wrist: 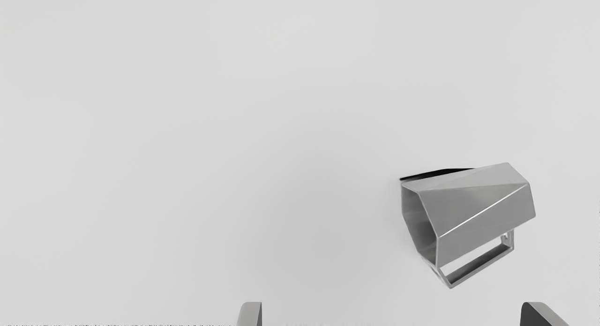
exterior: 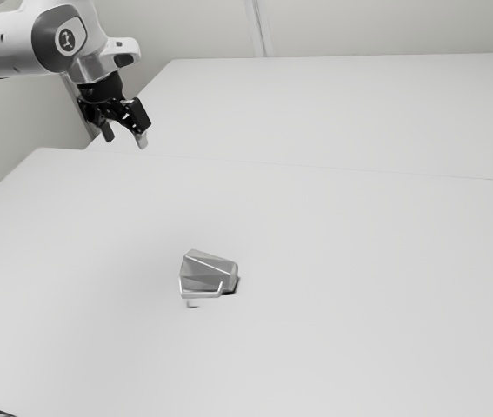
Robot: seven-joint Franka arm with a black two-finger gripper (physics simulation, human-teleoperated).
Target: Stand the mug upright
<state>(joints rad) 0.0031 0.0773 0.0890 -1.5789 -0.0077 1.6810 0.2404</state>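
1. the grey, faceted metallic-looking mug (wrist: 473, 213) lies on its side on the plain white table (exterior: 359, 287), its angular loop handle (wrist: 480, 269) sticking out sideways. it is not upright.
2. the black two-finger gripper (exterior: 125, 140) hangs in the air, well apart from the mug, with its fingers spread wide and nothing between them.
3. in the exterior view, the mug lies below the gripper and toward that view's right, nearer the camera.
4. seen from the wrist, the mug lies ahead of the fingertips and off the midline between them, toward one grey finger (wrist: 536, 314). its handle is on the side facing the fingertips, and its open mouth (wrist: 419, 223) points toward the other finger's side.
5. the relation that matters most: the mug's long axis, mouth to base, runs roughly along the line joining the fingertips, at a slant. as i judge it, the hand should come down over the mug and turn to pinch across the body. the handle could get in a finger's way.
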